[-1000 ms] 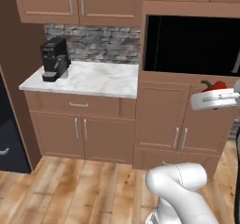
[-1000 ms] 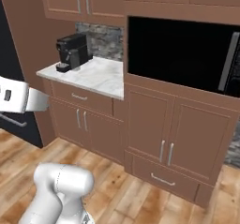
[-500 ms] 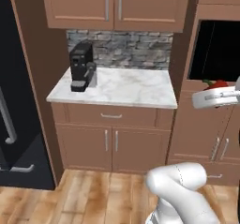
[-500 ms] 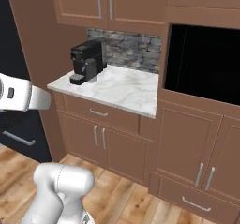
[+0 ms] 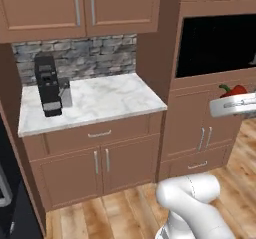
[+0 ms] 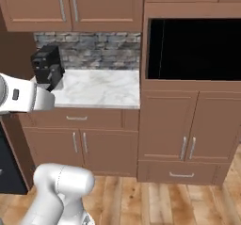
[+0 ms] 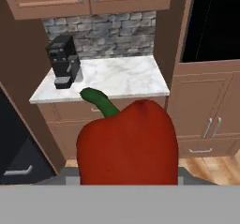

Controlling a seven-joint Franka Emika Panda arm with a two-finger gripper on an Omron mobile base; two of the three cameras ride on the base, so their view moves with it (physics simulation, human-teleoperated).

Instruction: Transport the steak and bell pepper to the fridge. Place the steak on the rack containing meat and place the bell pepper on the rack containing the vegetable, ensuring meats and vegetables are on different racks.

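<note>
The glossy red bell pepper (image 7: pixel 127 142) with its green stem sat clamped in the gripper (image 7: pixel 126 181), directly ahead of the hand, facing the white marble counter (image 7: pixel 119 78).

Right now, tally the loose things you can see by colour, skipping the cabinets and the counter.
Red: 1, the bell pepper
Black: 1, the coffee machine
Total: 2
</note>
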